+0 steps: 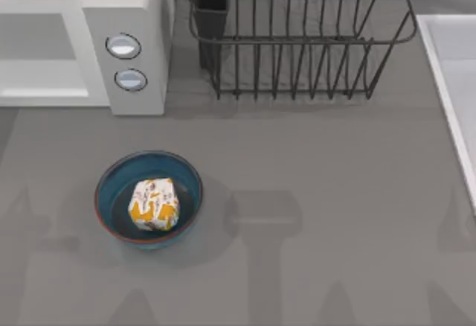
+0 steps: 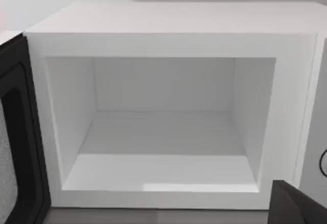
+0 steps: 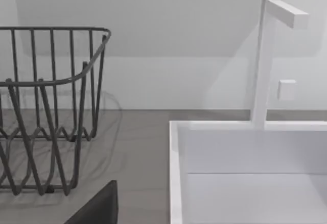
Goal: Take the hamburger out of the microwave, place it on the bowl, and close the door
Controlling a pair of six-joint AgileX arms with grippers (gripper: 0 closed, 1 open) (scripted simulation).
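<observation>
A dark corner of the left end effector (image 2: 294,203) juts into the left wrist view, cut off so that its opening cannot be told. It faces the microwave (image 2: 168,40), whose white cavity stands open and bare. The door (image 2: 18,132) is swung out at the cavity's side, its dark inner face partly cropped. A dark wedge of the right end effector (image 3: 97,206) is likewise cropped, its state unclear, near a black wire dish rack (image 3: 48,111) and a white sink (image 3: 176,147) with a faucet (image 3: 263,55). From above, the hamburger (image 1: 154,204) sits inside the bowl (image 1: 108,184) on the grey desk (image 1: 335,192), near and left, in front of the microwave.
</observation>
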